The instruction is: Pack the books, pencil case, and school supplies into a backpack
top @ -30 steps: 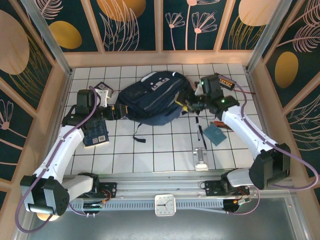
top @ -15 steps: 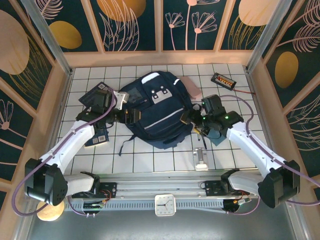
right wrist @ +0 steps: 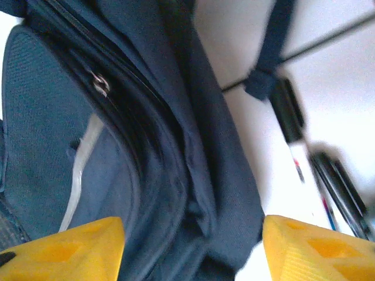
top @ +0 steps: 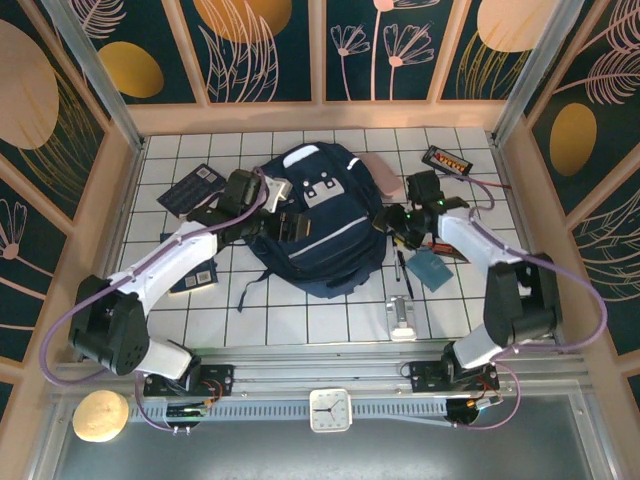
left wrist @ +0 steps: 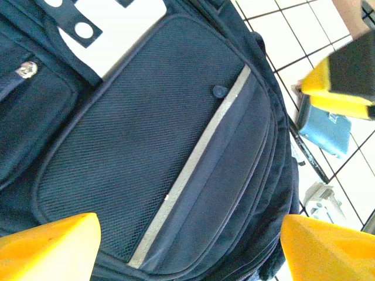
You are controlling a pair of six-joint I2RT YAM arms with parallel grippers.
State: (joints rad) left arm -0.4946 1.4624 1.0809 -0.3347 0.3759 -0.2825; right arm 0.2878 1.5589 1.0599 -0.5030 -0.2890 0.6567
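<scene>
The navy backpack (top: 330, 250) lies front-up mid-table. My left gripper (top: 290, 224) hangs open over its front pocket (left wrist: 146, 134), the yellow fingertips (left wrist: 50, 246) wide apart on either side of the pale stripe. At the bag's right edge my right gripper (top: 385, 222) is open, with the zippered side folds (right wrist: 176, 175) between its fingertips (right wrist: 319, 249). The pink pencil case (top: 386, 181) peeks out behind the bag. A black book (top: 193, 187) lies far left and a teal notebook (top: 432, 268) on the right. The pens (top: 402, 266) lie beside the bag (right wrist: 293, 117).
A dark blue booklet (top: 195, 274) lies under my left arm. A silver metal piece (top: 402, 318) sits near the front edge. The black gadget with a red wire (top: 447, 160) is at the back right. Wooden walls ring the tiled table (top: 300, 320).
The backpack has swung from lying crosswise to front-up. My left gripper moved right onto its front pocket. My right gripper moved slightly outward at the bag's right edge.
</scene>
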